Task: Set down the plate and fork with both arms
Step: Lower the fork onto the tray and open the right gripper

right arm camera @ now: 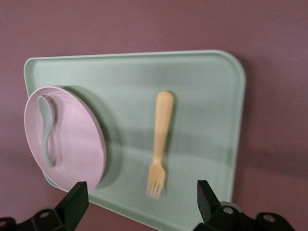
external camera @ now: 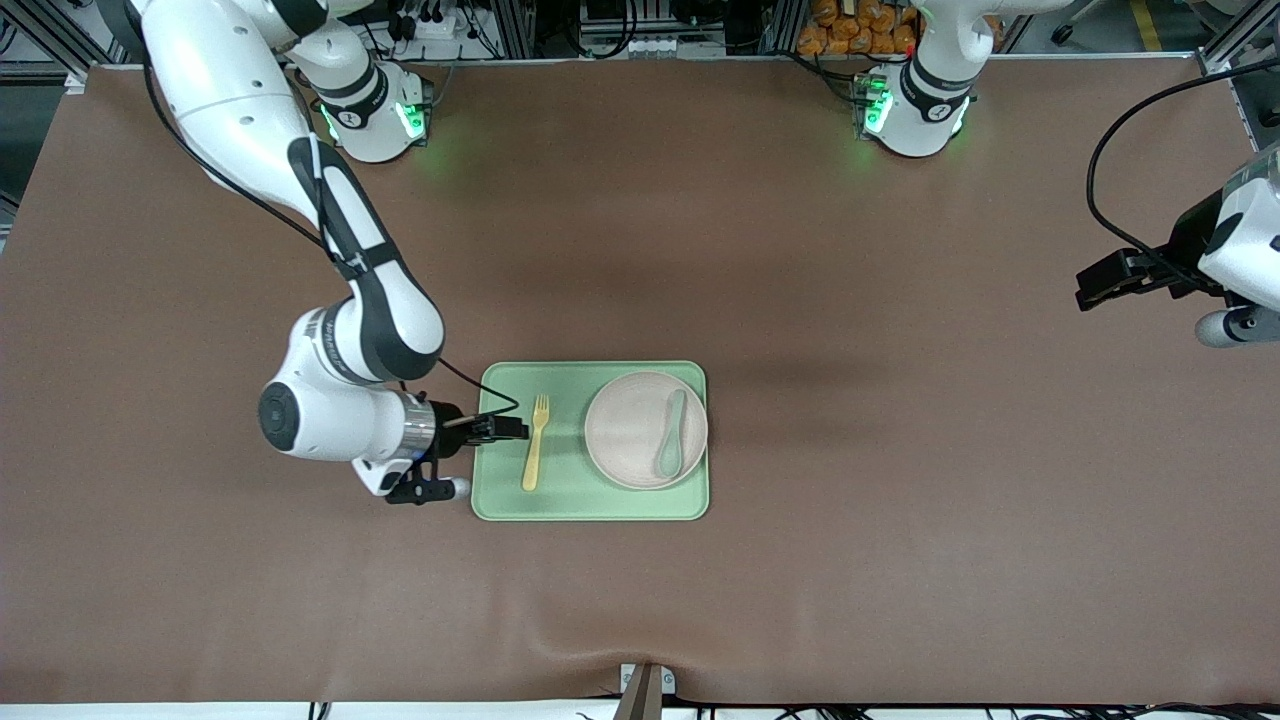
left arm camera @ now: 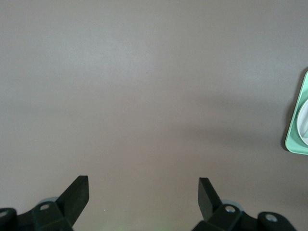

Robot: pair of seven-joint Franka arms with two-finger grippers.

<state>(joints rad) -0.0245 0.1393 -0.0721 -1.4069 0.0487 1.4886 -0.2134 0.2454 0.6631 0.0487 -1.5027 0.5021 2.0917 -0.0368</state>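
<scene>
The pale-yellow fork (external camera: 536, 443) (right arm camera: 160, 144) lies flat on the light-green tray (external camera: 590, 503) (right arm camera: 202, 96), free of any grip. Beside it on the tray sits the round beige-pink plate (external camera: 627, 432) (right arm camera: 77, 144). My right gripper (external camera: 505, 428) (right arm camera: 141, 185) hangs open over the tray's edge at the right arm's end, its fingers wide on either side of the fork's tines and touching nothing. My left gripper (external camera: 1092, 285) (left arm camera: 144, 179) waits open over bare table at the left arm's end, holding nothing.
A grey-green spoon (external camera: 670, 436) (right arm camera: 47, 130) rests in the plate. A brown cloth (external camera: 850, 560) covers the table. One corner of the tray (left arm camera: 294, 139) shows at the edge of the left wrist view.
</scene>
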